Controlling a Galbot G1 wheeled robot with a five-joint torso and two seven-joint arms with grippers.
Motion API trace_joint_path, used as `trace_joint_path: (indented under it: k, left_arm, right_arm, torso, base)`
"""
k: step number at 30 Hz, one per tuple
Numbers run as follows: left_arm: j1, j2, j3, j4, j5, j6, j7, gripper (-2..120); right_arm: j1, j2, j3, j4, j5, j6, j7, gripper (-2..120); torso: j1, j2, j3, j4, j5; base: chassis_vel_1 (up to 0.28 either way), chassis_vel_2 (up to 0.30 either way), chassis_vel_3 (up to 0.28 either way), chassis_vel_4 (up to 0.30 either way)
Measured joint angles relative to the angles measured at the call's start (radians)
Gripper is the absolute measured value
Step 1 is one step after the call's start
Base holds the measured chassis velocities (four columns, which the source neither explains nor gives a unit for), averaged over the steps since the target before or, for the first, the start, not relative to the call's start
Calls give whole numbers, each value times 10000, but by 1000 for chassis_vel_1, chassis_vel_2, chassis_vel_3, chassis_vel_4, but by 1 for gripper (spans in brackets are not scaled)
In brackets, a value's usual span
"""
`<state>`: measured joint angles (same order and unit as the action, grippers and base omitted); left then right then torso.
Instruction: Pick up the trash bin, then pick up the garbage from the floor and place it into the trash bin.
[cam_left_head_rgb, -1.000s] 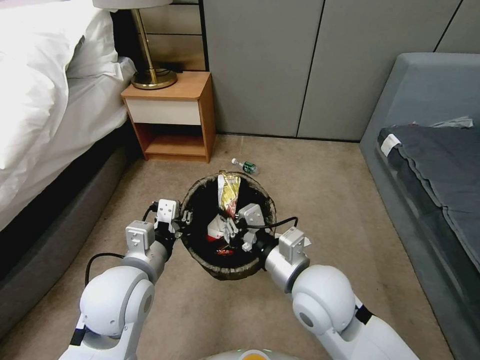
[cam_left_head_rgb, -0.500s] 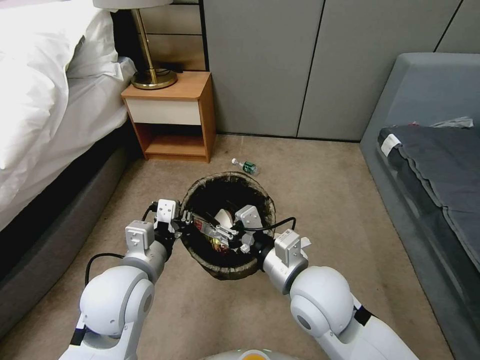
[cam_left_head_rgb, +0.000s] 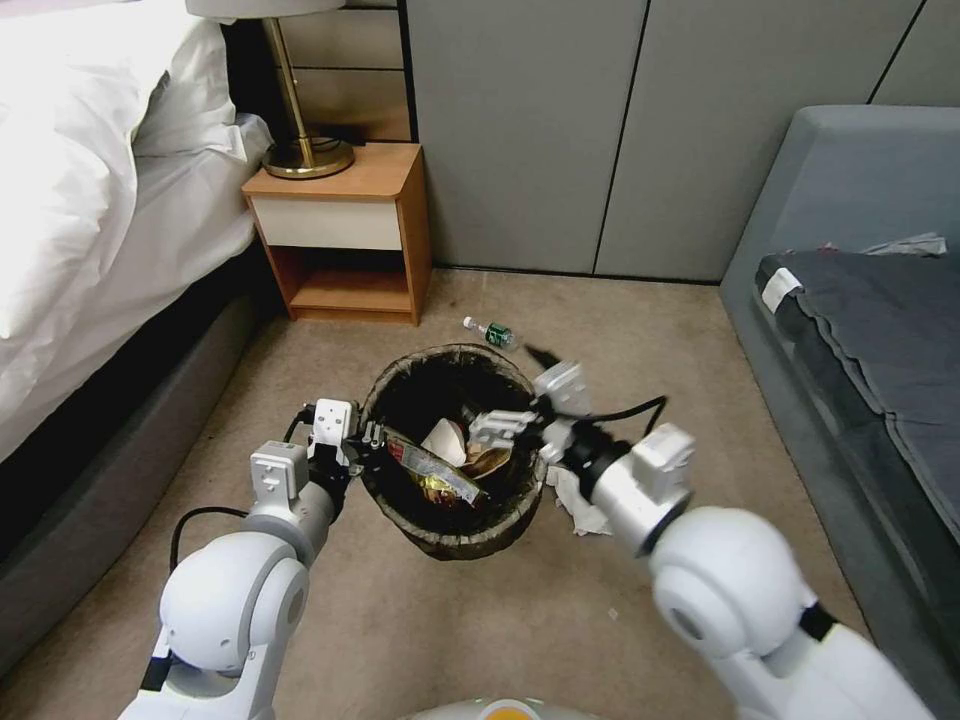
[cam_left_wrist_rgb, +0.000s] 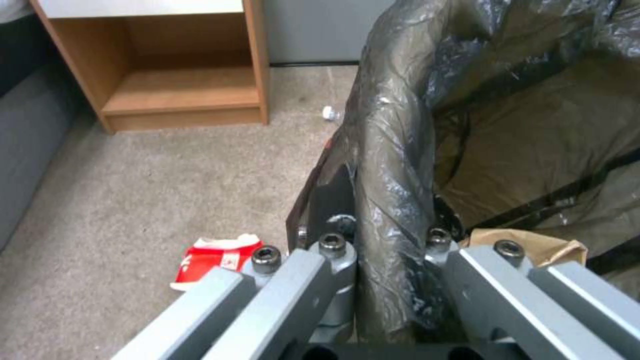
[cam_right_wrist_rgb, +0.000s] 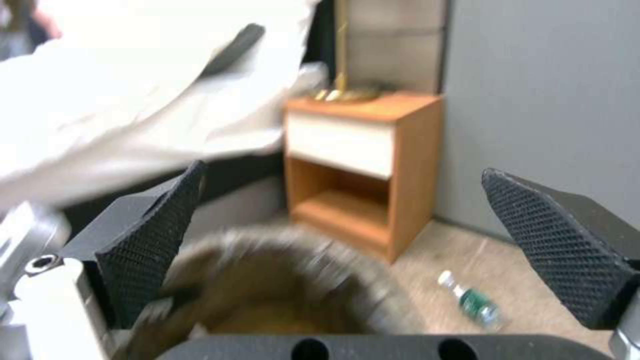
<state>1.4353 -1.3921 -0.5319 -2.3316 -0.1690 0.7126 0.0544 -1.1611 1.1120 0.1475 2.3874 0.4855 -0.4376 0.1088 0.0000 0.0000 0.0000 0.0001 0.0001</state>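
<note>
Beige carpet (cam_left_head_rgb: 420, 620) runs between a white-sheeted bed (cam_left_head_rgb: 90, 200) on the left and a grey sofa (cam_left_head_rgb: 860, 330) on the right, with grey wall panels (cam_left_head_rgb: 560, 130) behind and one wooden nightstand (cam_left_head_rgb: 345, 235) carrying one brass lamp (cam_left_head_rgb: 300, 150).

One trash bin (cam_left_head_rgb: 455, 520) — dark liner folded over its rim — hangs in front of the robot, with a brown paper bag (cam_left_head_rgb: 485, 462), something white and a long wrapper (cam_left_head_rgb: 430, 470) inside. The left gripper (cam_left_head_rgb: 362, 440) is clamped onto the bin's left rim, its fingers (cam_left_wrist_rgb: 333, 260) pinching the liner on either side.

The right gripper (cam_left_head_rgb: 505, 428) sits over the bin's right rim with its pads (cam_right_wrist_rgb: 553, 250) spread wide and nothing between them.

On the floor lie three loose pieces: one green-labelled bottle (cam_left_head_rgb: 490, 332) just beyond the bin, near the wall, one white tissue (cam_left_head_rgb: 580, 505) just right of the bin under the right arm, and one red-and-white carton (cam_left_wrist_rgb: 217, 257) beside the left gripper.
</note>
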Motion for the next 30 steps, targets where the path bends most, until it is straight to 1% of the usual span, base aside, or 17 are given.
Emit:
trace_joint_path:
  k: [2, 4, 5, 8, 9, 12, 13, 15, 16, 19, 20, 22, 23, 25, 26, 27, 30]
  left_arm:
    - [11, -6, -26, 0, 1, 0, 0, 2]
    - [44, -6, -96, -7, -2, -1, 0, 2]
    - [44, -6, -96, -7, -2, -1, 0, 2]
    - [73, 18, -149, -50, -23, -5, 0, 2]
    - [73, 18, -149, -50, -23, -5, 0, 2]
    - [93, 22, -167, -91, -51, -10, 2, 2]
    - [93, 22, -167, -91, -51, -10, 2, 2]
    - [96, 31, -166, -104, -62, -13, 3, 2]
    - [96, 31, -166, -104, -62, -13, 3, 2]
    - [127, 56, -166, -149, -87, -16, 6, 2]
    - [127, 56, -166, -149, -87, -16, 6, 2]
    - [136, 63, -187, -160, -107, -20, 13, 2]
    - [136, 63, -187, -160, -107, -20, 13, 2]
    - [128, 73, -198, -160, -140, -22, 14, 2]
    - [111, 81, -212, -160, -179, -22, 16, 2]
    - [111, 81, -212, -160, -179, -22, 16, 2]
    - [97, 86, -229, -160, -209, -23, 16, 2]
  right_arm:
    - [1, -10, 135, 11, 137, 123, 181, 100]
    - [-59, -24, 722, 14, 384, 269, 486, 100]
    - [-59, -24, 722, 14, 384, 269, 486, 100]
    - [-318, -12, 1795, -255, 474, 291, 549, 100]
    - [-318, -12, 1795, -255, 474, 291, 549, 100]
    - [-472, 160, 2498, -872, 462, 404, 551, 100]
    - [-472, 160, 2498, -872, 462, 404, 551, 100]
    - [-484, 309, 2700, -1470, 334, 638, 641, 100]
    - [-484, 309, 2700, -1470, 334, 638, 641, 100]
    - [-505, 622, 2808, -2500, 226, 828, 727, 100]
    - [-505, 622, 2808, -2500, 226, 828, 727, 100]
    - [-518, 797, 2759, -3078, 90, 870, 689, 100]
    - [-518, 797, 2759, -3078, 90, 870, 689, 100]
    - [-518, 879, 2688, -3472, 36, 873, 592, 100]
    - [-521, 928, 2602, -3885, -29, 846, 389, 100]
    - [-521, 928, 2602, -3885, -29, 846, 389, 100]
    - [-523, 960, 2487, -4428, -153, 822, 1, 100]
  torso:
    - [0, 0, 0, 0, 0]
    - [0, 0, 0, 1, 0]
    - [0, 0, 0, 1, 0]
    - [0, 0, 0, -2, -1]
    - [0, 0, 0, -2, -1]
    - [0, 0, 0, -2, -1]
    - [0, 0, 0, -2, -1]
    - [0, 0, 0, -1, -1]
    - [0, 0, 0, -1, -1]
    - [0, 0, 0, 0, -1]
    - [0, 0, 0, 0, -1]
    - [0, 0, 0, 0, -1]
    - [0, 0, 0, 0, -1]
    - [0, -1, 0, 0, -1]
    - [0, 0, 0, 0, -2]
    - [0, 0, 0, 0, -2]
    - [-1, 0, 0, 0, -2]
  base:
    - [0, 0, 0, 0]
    - [0, 0, 0, 0]
    - [0, 0, 0, 0]
    - [0, 0, 0, 0]
    - [0, 0, 0, 0]
    - [0, 0, 0, 0]
    - [0, 0, 0, 0]
    - [0, 0, 0, 0]
    - [0, 0, 0, 0]
    - [0, 0, 0, 0]
    - [0, 0, 0, 0]
    - [0, 0, 0, 0]
    - [0, 0, 0, 0]
    - [0, 0, 0, 0]
    - [0, 0, 0, 0]
    - [0, 0, 0, 0]
    - [0, 0, 0, 0]
